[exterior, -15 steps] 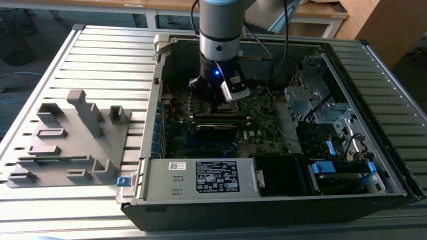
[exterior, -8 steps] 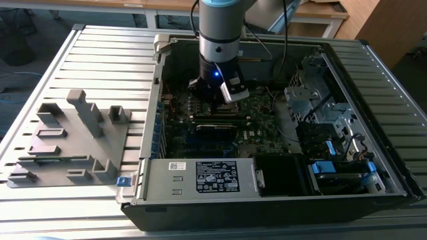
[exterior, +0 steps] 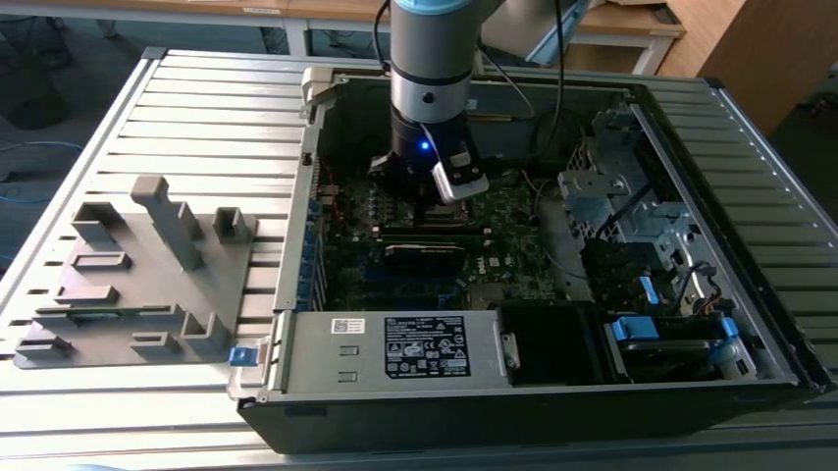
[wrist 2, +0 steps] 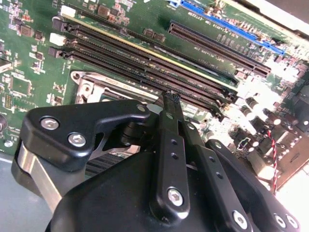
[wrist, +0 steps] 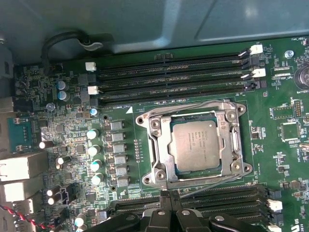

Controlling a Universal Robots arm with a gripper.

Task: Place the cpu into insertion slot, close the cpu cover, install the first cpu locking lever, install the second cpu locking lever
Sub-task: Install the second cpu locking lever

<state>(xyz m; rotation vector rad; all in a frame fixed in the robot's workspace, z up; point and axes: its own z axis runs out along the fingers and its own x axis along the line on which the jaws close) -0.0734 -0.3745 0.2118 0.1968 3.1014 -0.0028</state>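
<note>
In the first wrist view the cpu (wrist: 198, 145), a grey metal square, lies flat in the insertion slot (wrist: 179, 120). The silver cpu cover (wrist: 159, 147) lies down around it, and the chip shows through the cut-out. Thin wire levers run along two sides, one (wrist: 193, 104) by the memory slots and one (wrist: 212, 185) by my fingers. I cannot tell whether either lever is latched. My gripper (wrist: 170, 195) is shut at the socket's edge beside that second lever, with nothing visible between the fingers. In the second wrist view its tips (wrist 2: 170, 99) meet just over the socket frame (wrist 2: 96, 88). The exterior view shows the gripper (exterior: 422, 191) low inside the case.
The open computer case (exterior: 301, 294) lies on a slatted metal table (exterior: 196, 108). A grey parts fixture (exterior: 144, 275) stands at the exterior view's left. Black memory slots (wrist: 174, 72) flank the socket, capacitors (wrist: 94, 150) stand beside it, and drive cages and cables (exterior: 629, 216) crowd the exterior view's right.
</note>
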